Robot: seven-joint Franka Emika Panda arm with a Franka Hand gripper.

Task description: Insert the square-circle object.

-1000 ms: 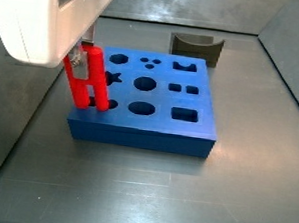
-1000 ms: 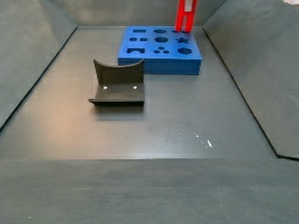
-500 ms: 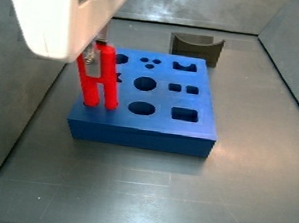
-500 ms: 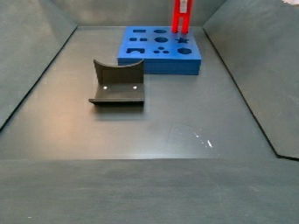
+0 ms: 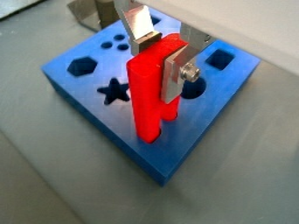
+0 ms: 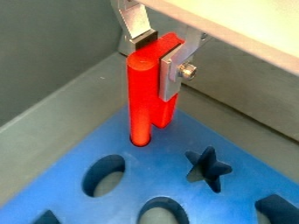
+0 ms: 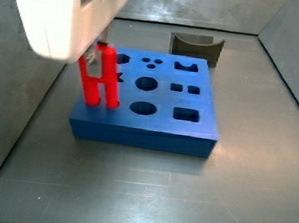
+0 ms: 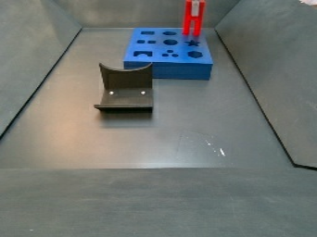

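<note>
The square-circle object (image 5: pixel 149 101) is a bright red piece of two joined upright bars. My gripper (image 5: pixel 162 59) is shut on its upper part, one silver finger on each side, as both wrist views show (image 6: pixel 158 58). The piece stands upright with its lower end at the top face of the blue block (image 7: pixel 158 123), near the block's left front corner. I cannot tell whether the bars are inside the holes. In a side view the red piece (image 7: pixel 100 76) hangs under the white gripper body (image 7: pixel 68 15). It also shows in a side view (image 8: pixel 195 18) over the blue block (image 8: pixel 173 54).
The blue block has several shaped holes, among them a star (image 5: pixel 114 90) and round holes (image 7: pixel 143 83). A dark grey fixture with a curved top (image 8: pixel 124 90) stands on the metal floor apart from the block; it also shows in a side view (image 7: pixel 195 48). Metal walls enclose the floor.
The gripper has carried the red piece a little to the right over the blue block's left front corner. Over the last half second it has hardly moved.
</note>
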